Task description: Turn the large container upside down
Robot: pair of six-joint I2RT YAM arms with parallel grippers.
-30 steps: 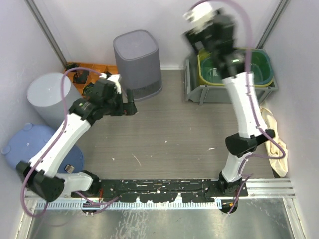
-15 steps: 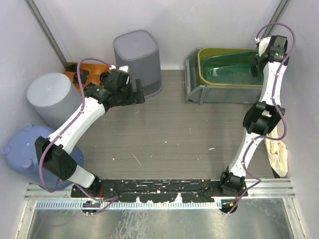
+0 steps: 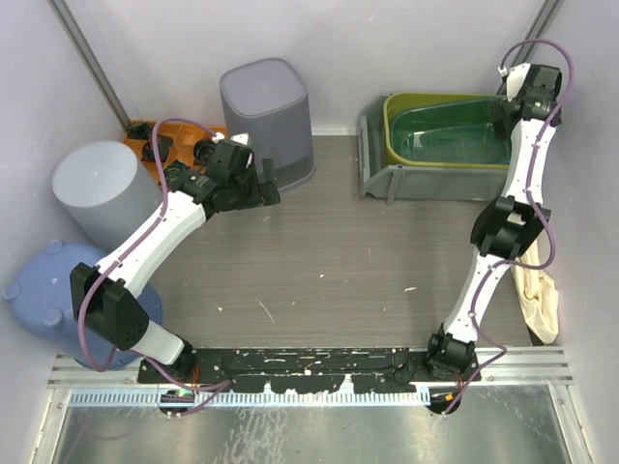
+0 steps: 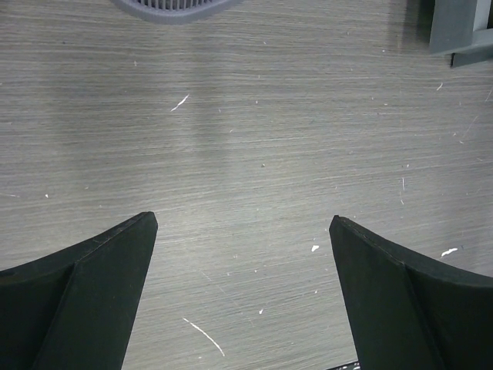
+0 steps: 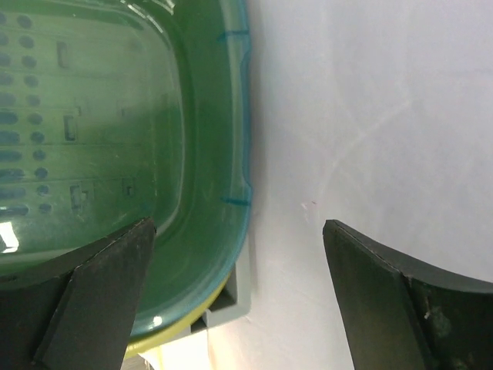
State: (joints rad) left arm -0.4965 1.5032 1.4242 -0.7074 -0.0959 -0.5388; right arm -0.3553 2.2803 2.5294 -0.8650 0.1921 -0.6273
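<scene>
A tall dark grey bin point(image 3: 266, 116) stands at the back, left of centre; its ribbed lower edge point(image 4: 173, 5) shows at the top of the left wrist view. My left gripper point(image 3: 267, 182) point(image 4: 243, 231) is open and empty, well above the floor just in front of the bin's base, not touching it. At the back right a green tub point(image 3: 445, 140) point(image 5: 115, 139) sits nested in a yellow tub inside a grey crate point(image 3: 372, 164). My right gripper point(image 3: 503, 111) point(image 5: 239, 231) is open and empty above the green tub's right rim, against the side wall.
A light grey cylinder bin point(image 3: 97, 188) and a blue lidded container point(image 3: 44, 290) stand at the left wall. An orange tray point(image 3: 160, 135) lies behind them. A cream cloth point(image 3: 537, 290) lies by the right wall. Walls close in on three sides.
My right arm swung from above the tub's left side to its far right end by the wall. My left gripper moved down toward the dark grey bin's base.
</scene>
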